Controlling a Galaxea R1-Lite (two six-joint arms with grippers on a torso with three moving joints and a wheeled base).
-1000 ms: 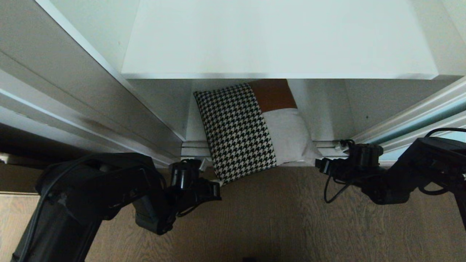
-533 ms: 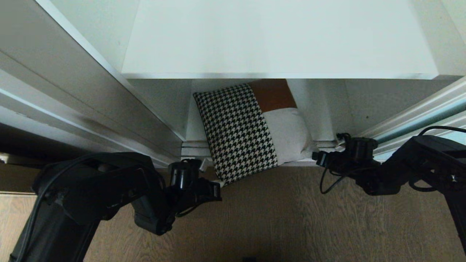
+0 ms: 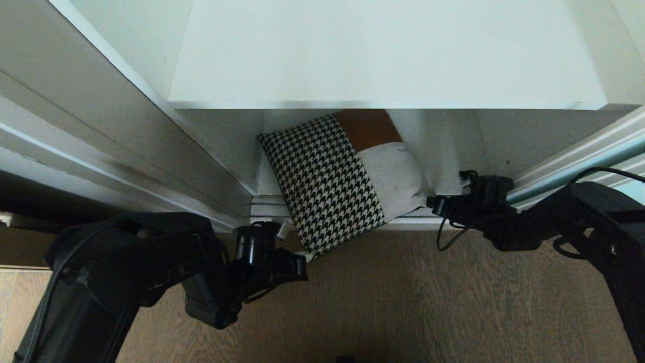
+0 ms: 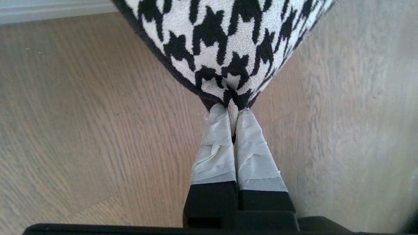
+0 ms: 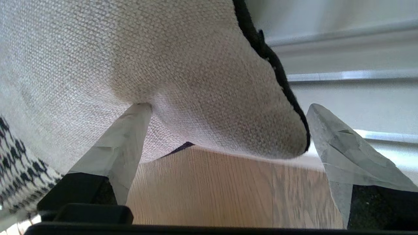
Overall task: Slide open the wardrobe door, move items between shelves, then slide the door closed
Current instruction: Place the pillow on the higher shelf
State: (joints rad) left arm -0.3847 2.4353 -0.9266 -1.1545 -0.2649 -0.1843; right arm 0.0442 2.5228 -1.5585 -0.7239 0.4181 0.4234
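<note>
The cushion [image 3: 327, 181] lies tilted on the bottom shelf [image 3: 443, 151], its houndstooth corner hanging out over the floor. My left gripper [image 3: 302, 257] is shut on that corner; in the left wrist view the taped fingers [image 4: 215, 143] pinch the houndstooth tip of the cushion [image 4: 225, 42]. My right gripper [image 3: 431, 204] is open at the cream corner. In the right wrist view its jaws [image 5: 228, 106] stand on either side of the cream corner of the cushion [image 5: 163, 58], and one finger [image 5: 124, 147] touches the fabric. A bare upper shelf [image 3: 383, 55] hides the cushion's far edge. The sliding wardrobe door [image 3: 574, 171] is at the right.
Grey-white wardrobe panels [image 3: 101, 136] slant along the left. The metal floor track [image 3: 267, 206] runs under the cushion's front. Wood-grain floor [image 3: 378, 302] spreads in front of the wardrobe, between both arms.
My right gripper has moved in towards the cushion's cream corner and now straddles it. The cushion has shifted slightly left and its cream side has bunched. The left gripper has kept its hold.
</note>
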